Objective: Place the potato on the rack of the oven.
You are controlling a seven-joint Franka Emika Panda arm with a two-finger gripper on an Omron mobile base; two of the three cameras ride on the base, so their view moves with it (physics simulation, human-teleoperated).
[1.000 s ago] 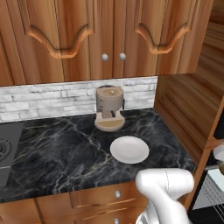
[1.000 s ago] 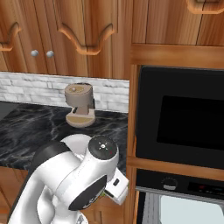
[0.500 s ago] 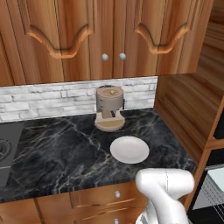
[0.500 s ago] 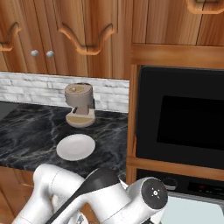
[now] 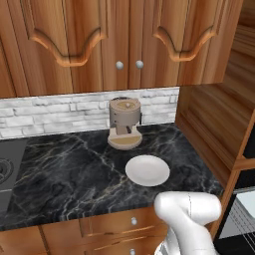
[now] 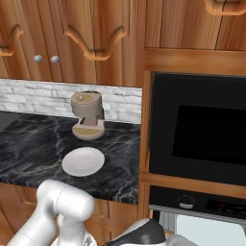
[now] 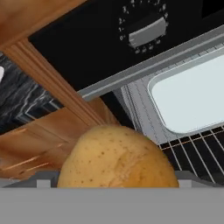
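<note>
A wood-panelled kitchen with a dark marble worktop (image 5: 74, 174) carrying an empty white plate (image 5: 147, 170) and a coffee machine (image 5: 124, 123). The potato (image 7: 117, 159) sits clamped between the jaws, low before the oven (image 7: 109, 48), its rack (image 7: 197, 151) just beyond, ready for placing.

The white arm (image 6: 62, 211) rises at the bottom of both base views and bends down low to the right, and in the hand view its gripper (image 7: 118, 181) has the potato (image 7: 117, 158) clamped between the fingers, close to the camera.
</note>
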